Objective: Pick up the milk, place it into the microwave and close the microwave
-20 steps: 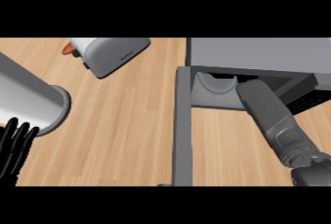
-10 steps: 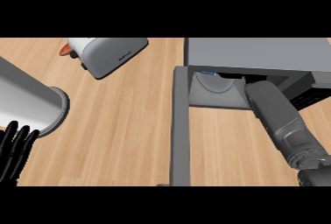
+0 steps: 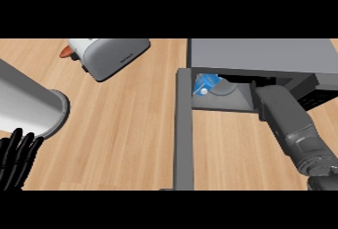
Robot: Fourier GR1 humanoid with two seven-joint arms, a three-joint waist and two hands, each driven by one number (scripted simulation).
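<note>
The blue and white milk carton (image 3: 204,85) sits inside the open microwave (image 3: 264,53) at its left side, tilted, partly hidden by the microwave's top. My right forearm (image 3: 290,125) reaches up from the lower right into the opening. The right hand is almost wholly hidden in there beside the carton; only a dark bit (image 3: 254,82) shows. The microwave door (image 3: 185,134) stands open, seen edge-on as a grey bar running down the counter. My left hand (image 3: 16,156) rests open at the lower left edge, fingers up.
A silver toaster (image 3: 109,56) lies at the upper left with something orange (image 3: 66,53) behind it. A large grey cylinder (image 3: 30,107) juts in from the left edge, just above my left hand. Wooden counter (image 3: 125,134) lies between it and the door.
My right forearm has shifted a little to the right at the opening. The milk carton now shows more of its blue side inside the microwave. The left hand has moved slightly down and to the right.
</note>
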